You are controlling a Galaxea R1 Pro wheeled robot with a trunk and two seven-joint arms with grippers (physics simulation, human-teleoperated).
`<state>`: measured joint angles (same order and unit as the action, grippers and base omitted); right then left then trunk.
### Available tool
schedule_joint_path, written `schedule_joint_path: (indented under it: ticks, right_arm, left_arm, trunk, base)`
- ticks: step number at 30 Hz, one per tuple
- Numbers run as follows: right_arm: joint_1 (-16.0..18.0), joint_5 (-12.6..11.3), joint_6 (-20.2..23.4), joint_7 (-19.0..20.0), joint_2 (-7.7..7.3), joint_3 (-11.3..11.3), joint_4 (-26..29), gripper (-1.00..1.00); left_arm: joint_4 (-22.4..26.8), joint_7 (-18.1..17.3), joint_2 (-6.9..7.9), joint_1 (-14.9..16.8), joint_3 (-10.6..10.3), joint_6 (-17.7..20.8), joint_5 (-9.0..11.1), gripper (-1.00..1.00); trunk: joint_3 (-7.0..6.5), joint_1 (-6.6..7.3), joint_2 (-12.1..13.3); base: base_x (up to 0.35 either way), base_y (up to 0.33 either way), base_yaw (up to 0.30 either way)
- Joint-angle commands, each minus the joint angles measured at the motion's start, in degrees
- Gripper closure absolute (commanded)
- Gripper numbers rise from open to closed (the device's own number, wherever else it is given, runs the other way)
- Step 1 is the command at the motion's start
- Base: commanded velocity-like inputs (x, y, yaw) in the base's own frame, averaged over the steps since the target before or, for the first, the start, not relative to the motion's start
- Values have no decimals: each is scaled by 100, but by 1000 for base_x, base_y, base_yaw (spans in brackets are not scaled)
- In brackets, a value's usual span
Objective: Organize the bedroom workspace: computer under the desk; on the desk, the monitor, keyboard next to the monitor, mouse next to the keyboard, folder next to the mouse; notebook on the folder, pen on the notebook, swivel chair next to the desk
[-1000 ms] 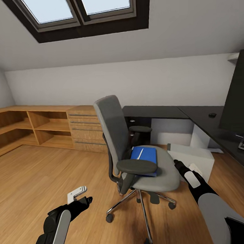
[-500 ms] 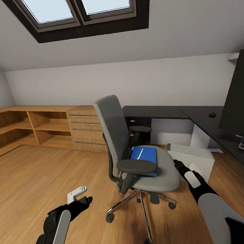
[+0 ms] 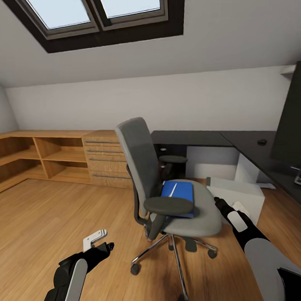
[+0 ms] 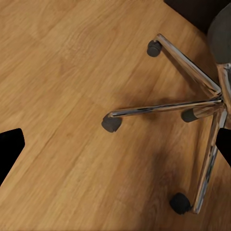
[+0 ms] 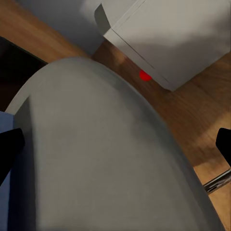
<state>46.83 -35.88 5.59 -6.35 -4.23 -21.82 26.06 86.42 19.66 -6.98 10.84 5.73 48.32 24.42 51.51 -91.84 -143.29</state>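
The blue folder (image 3: pixel 177 193) is seen lying on the swivel chair (image 3: pixel 163 189) seat. The right pincer (image 3: pixel 219 203) is held low beside the seat's edge, released; the left pincer (image 3: pixel 102 241) is held low over the floor (image 3: pixel 61 215), released, near the chair's base.

Floor (image 3: pixel 48 216) was matt grained wood; chair (image 3: pixel 144 168) matt grey cloth, base (image 4: pixel 192 103) polished chrome; desk (image 3: pixel 202 138) smooth black.

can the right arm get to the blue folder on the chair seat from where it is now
Probably yes. The right gripper hovers open at the seat's right edge, and the folder lies flat on the swivel chair with nothing between them.
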Motion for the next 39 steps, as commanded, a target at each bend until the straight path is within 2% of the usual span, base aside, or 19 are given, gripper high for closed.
schedule_joint_path:
  ticks: [1, 8, 18, 26, 35, 39]
  right_arm:
    - [2, -43, 29, -24, 1, -7, 13, -100]
    - [2, -35, -7, -19, 5, -11, 4, -100]
    - [2, -33, -24, -26, 5, -20, -22, -100]
    - [2, -45, 15, -71, -80, -39, -55, -100]
    - [2, -53, 42, -535, -105, -44, -66, -100]
    - [2, -58, 52, -568, -104, -42, -66, -100]
  left_arm:
    - [6, 46, -4, 5, 7, 20, 62, -100]
    - [6, 46, -5, 2, 7, 20, 60, -100]
    - [6, 47, -5, 1, 7, 20, 55, -100]
    - [6, 47, -5, 2, 7, 20, 57, -100]
    - [6, 42, -5, 0, 7, 20, 60, -100]
    - [6, 39, -5, 0, 7, 20, 62, -100]
  trunk:
    - [6, 1, -3]
    - [6, 1, -3]
    - [6, 1, -3]
    - [6, 1, -3]
    - [6, 1, -3]
    - [6, 1, -3]
  base:
    - [118, 0, 0]
    - [166, 0, 0]
    - [24, 0, 0]
    - [1, 0, 0]
    - [0, 0, 0]
    - [34, 0, 0]
